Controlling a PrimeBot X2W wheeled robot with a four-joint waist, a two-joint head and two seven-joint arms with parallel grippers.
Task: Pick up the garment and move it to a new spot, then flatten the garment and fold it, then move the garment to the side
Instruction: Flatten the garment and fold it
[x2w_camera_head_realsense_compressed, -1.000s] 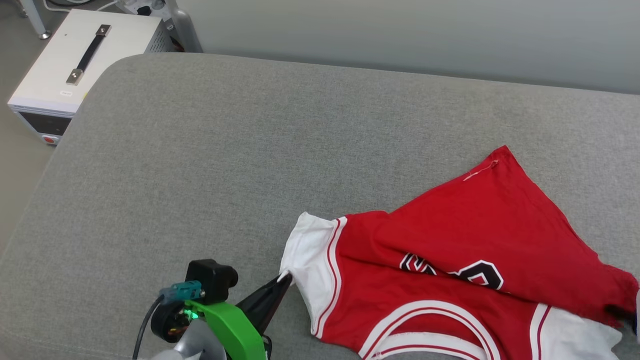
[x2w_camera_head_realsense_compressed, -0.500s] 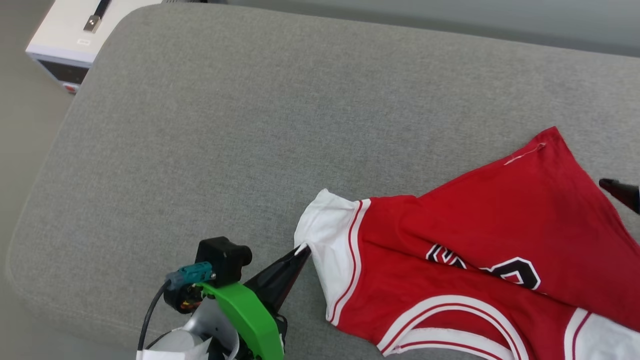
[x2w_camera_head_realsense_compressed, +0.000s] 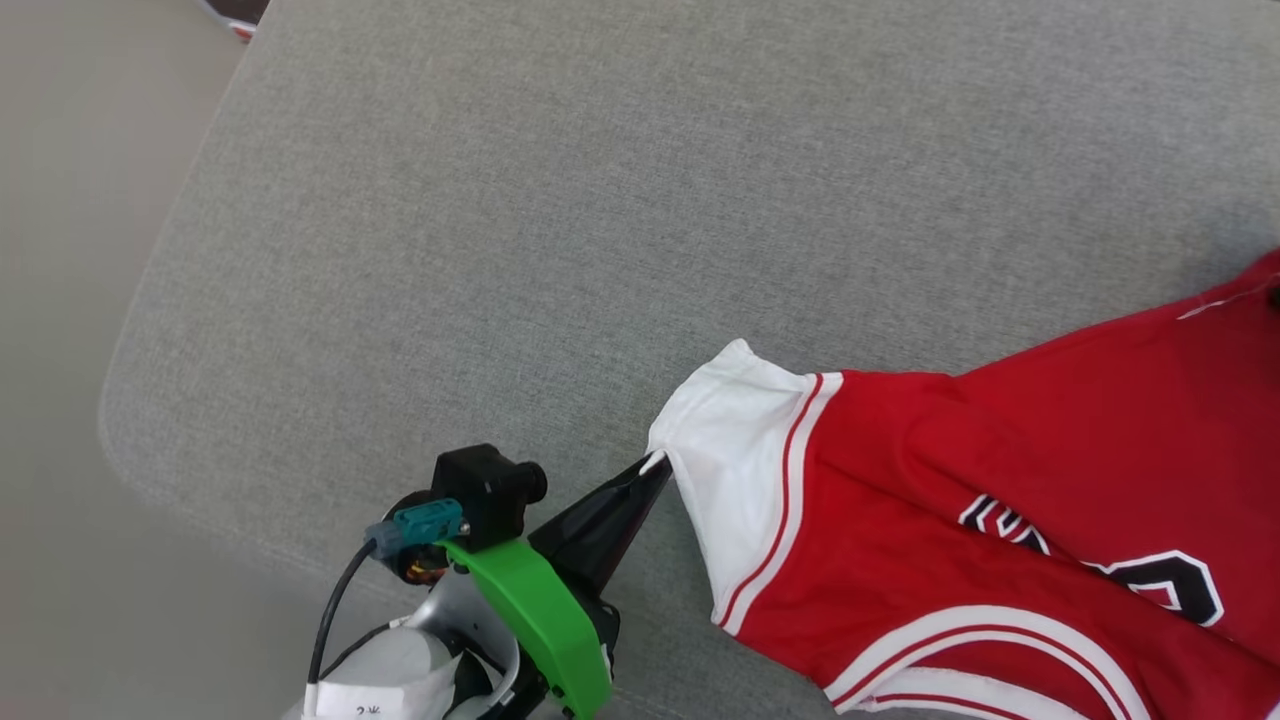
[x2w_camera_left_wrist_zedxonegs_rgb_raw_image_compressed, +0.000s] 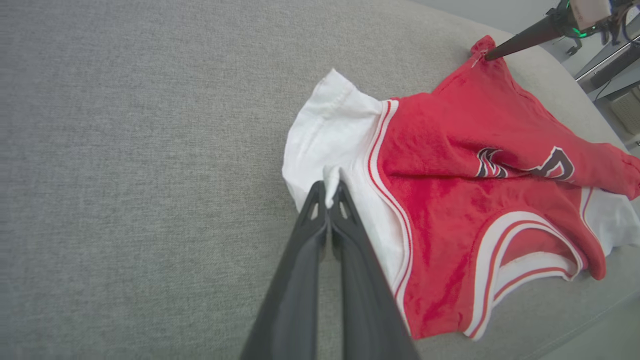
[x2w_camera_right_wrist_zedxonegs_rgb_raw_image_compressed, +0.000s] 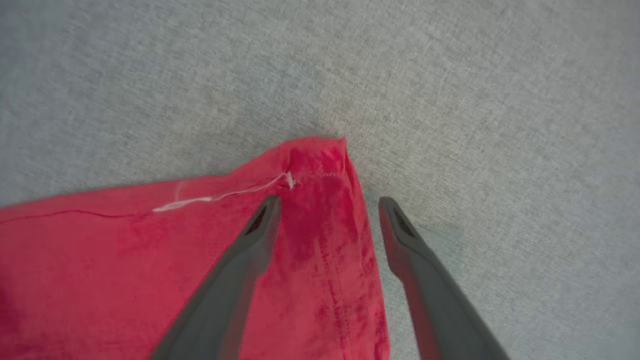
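**A:** What is at the left of the head view?

**B:** Beige floor (x2w_camera_head_realsense_compressed: 60, 300) at 9 o'clock, then a grey cushion (x2w_camera_head_realsense_compressed: 500, 250) across the middle.

**A:** And the left gripper?

**B:** The left gripper (x2w_camera_head_realsense_compressed: 655, 465) comes in from 7 o'clock, with its fingers aimed toward 2 o'clock. Its jaws are pressed together on a pinch of the white sleeve (x2w_camera_head_realsense_compressed: 735, 480). In the left wrist view, a nub of white cloth pokes out between the 2 tips.

**A:** Where is the garment?

**B:** The garment (x2w_camera_head_realsense_compressed: 1000, 480) lies on the cushion toward 4 o'clock, rumpled, and runs off the right edge. A red fold lies over part of the black lettering (x2w_camera_head_realsense_compressed: 1160, 578).

**A:** What about the right gripper?

**B:** The right gripper (x2w_camera_right_wrist_zedxonegs_rgb_raw_image_compressed: 327, 201) has its jaws spread wide at the garment's far red corner. In the right wrist view, 1 finger is over the red cloth beside a loose white thread (x2w_camera_right_wrist_zedxonegs_rgb_raw_image_compressed: 220, 196). The other finger is over bare cushion at 3 o'clock of that corner. I cannot tell whether either finger touches the cloth.
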